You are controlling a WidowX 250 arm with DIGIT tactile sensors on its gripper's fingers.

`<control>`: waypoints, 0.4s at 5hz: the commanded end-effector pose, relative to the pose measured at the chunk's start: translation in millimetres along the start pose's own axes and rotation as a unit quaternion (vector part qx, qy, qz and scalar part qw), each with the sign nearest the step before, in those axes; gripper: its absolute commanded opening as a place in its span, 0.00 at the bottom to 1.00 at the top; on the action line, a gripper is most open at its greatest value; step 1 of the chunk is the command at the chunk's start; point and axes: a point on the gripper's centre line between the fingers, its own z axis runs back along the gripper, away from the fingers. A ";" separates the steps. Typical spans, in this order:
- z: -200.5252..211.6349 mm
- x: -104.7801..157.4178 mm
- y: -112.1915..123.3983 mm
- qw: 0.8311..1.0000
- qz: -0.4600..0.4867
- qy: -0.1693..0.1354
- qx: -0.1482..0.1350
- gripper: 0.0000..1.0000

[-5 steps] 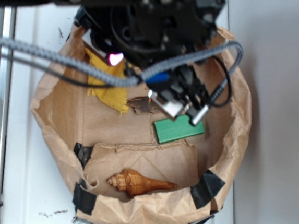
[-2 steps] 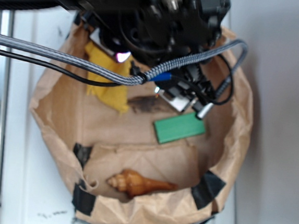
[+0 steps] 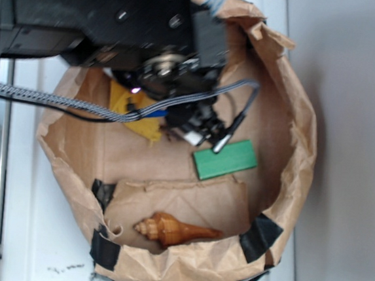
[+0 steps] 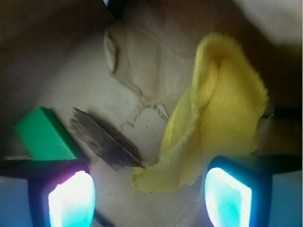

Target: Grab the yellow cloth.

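One rumpled, folded, fuzzy yellow cloth (image 4: 222, 113).

Bare paper between claw (image 4: 149, 198) fingers — bark scrap (image 4: 105, 139), green block (image 4: 43, 135) left

In the exterior view, most of the yellow cloth (image 3: 137, 113) is covered by the black arm (image 3: 99, 18), which is cut off at the frame's 12 and 9 o'clock edges. The gripper (image 3: 204, 132) is blurred and largely hidden; its opening cannot be judged there. In the wrist view, both fingers (image 4: 71, 201) are cropped at 6 o'clock, and the green block (image 4: 45, 135) is partly masked.
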 end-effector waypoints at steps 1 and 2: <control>-10.6 18.5 -2.8 0.999 0.011 -0.032 -0.006 1.00; -16.2 21.3 -5.4 0.999 0.018 -0.044 0.006 1.00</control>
